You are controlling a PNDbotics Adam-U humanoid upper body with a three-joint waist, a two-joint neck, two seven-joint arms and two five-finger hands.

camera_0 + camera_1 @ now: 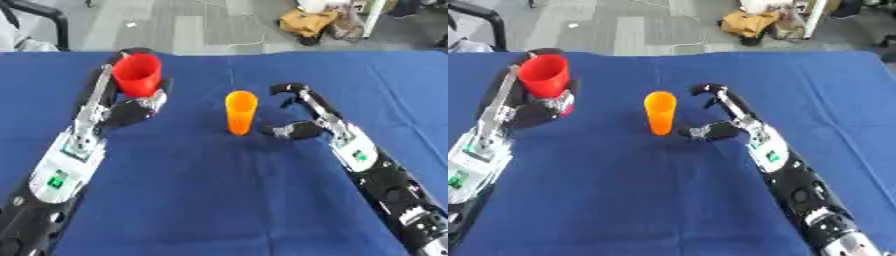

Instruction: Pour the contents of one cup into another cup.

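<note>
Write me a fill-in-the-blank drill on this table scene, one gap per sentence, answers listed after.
1. The left hand is curled round the ____ cup.
2. The orange cup stands ____ on the blue table.
3. The right hand is beside the orange cup with its fingers ____, not gripping it.
4. Of the two cups, the ____ one is taller and narrower.

Missing words: red; upright; open; orange

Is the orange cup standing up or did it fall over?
Standing up. The orange cup sits upright on the blue table, mouth up, with the right hand open beside it and not touching it. What's inside cannot be seen.
</note>
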